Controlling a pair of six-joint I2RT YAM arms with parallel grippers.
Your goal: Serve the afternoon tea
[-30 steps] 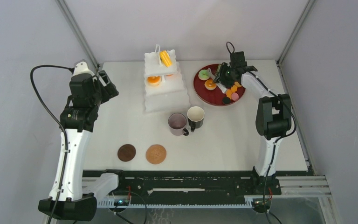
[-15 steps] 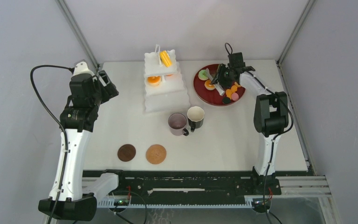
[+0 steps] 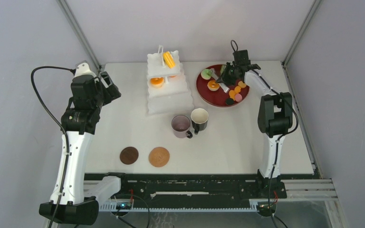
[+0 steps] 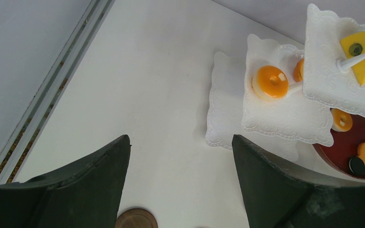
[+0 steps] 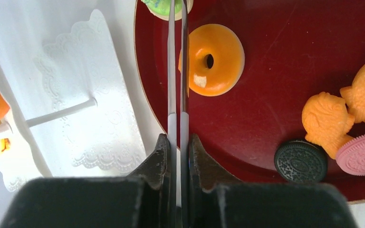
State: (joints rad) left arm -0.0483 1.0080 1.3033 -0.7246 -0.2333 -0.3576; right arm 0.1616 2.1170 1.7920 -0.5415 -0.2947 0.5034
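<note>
The white three-tier stand (image 3: 168,90) holds a yellow pastry (image 3: 168,59) on top and an orange one (image 3: 157,81) on the middle tier. My right gripper (image 5: 177,140) is shut on the long metal tongs (image 5: 177,71) over the red tray (image 5: 275,71). The tong arms are squeezed close together. They pass beside the orange ring pastry (image 5: 214,59) and reach the green pastry (image 5: 159,5) at the frame's top edge. A mauve mug (image 3: 181,124) and a black mug (image 3: 199,118) stand mid-table, with two brown coasters (image 3: 129,155) (image 3: 158,156) nearer the front. My left gripper (image 4: 180,140) hangs open and empty left of the stand.
The tray also carries a black cookie (image 5: 300,160), a pink cookie (image 5: 363,154) and small orange figures (image 5: 327,118). Grey walls and metal frame posts enclose the table on three sides. The stand's edge (image 5: 90,95) lies just left of the tray.
My right gripper has closed, pressing the tong arms together, and has shifted slightly toward the back of the tray. The left arm has not moved.
</note>
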